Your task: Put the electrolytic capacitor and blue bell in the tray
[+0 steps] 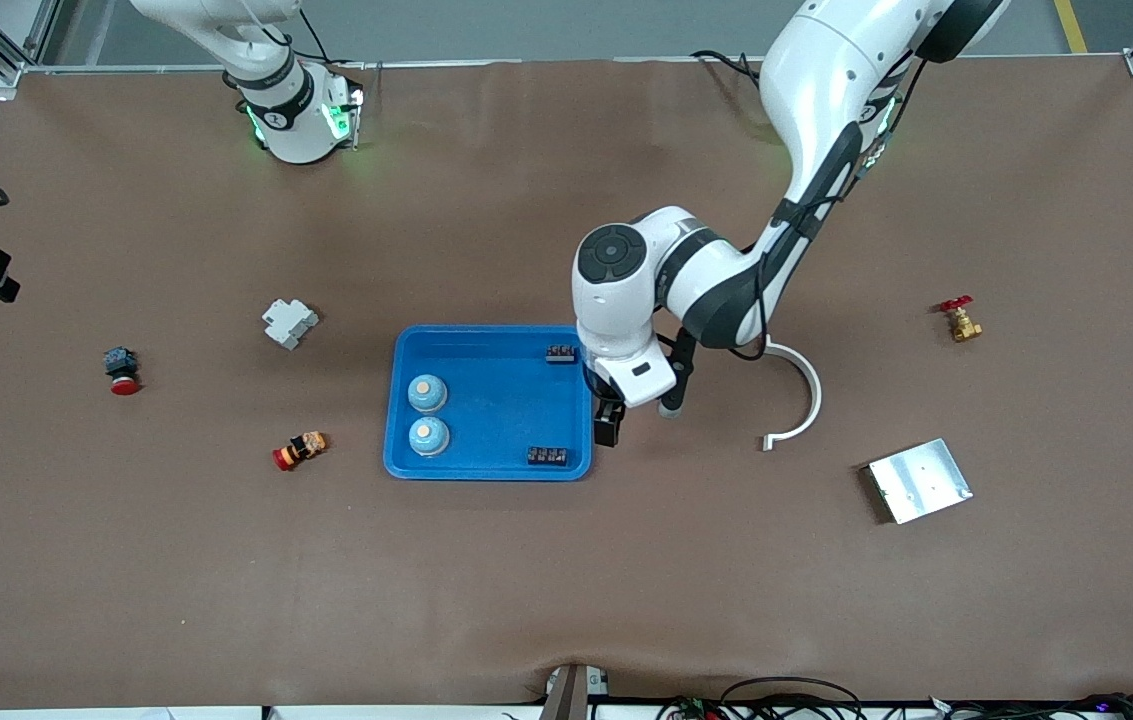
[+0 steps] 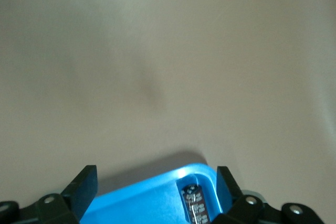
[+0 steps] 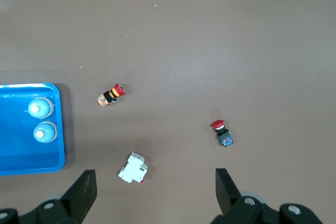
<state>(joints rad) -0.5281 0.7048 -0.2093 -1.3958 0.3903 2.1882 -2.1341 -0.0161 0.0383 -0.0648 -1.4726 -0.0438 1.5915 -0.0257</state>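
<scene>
The bright-blue tray (image 1: 496, 400) lies mid-table. In it stand two blue bells (image 1: 427, 392) (image 1: 428, 436) at the right arm's end. Two black capacitors lie at the left arm's end, one (image 1: 560, 353) by the rim farther from the camera, one (image 1: 547, 456) in the nearer corner. My left gripper (image 1: 610, 424) is open and empty, low over the tray's rim at the left arm's end. In the left wrist view it (image 2: 156, 187) is over the tray corner (image 2: 147, 203) with a capacitor (image 2: 196, 205). My right gripper (image 3: 156, 190) is open, empty and waits high above the table.
On the table toward the right arm's end are a white breaker (image 1: 289, 323), a red pushbutton (image 1: 121, 370) and a red-yellow button (image 1: 300, 449). Toward the left arm's end are a white curved piece (image 1: 796, 395), a silver plate (image 1: 919, 480) and a brass valve (image 1: 960, 320).
</scene>
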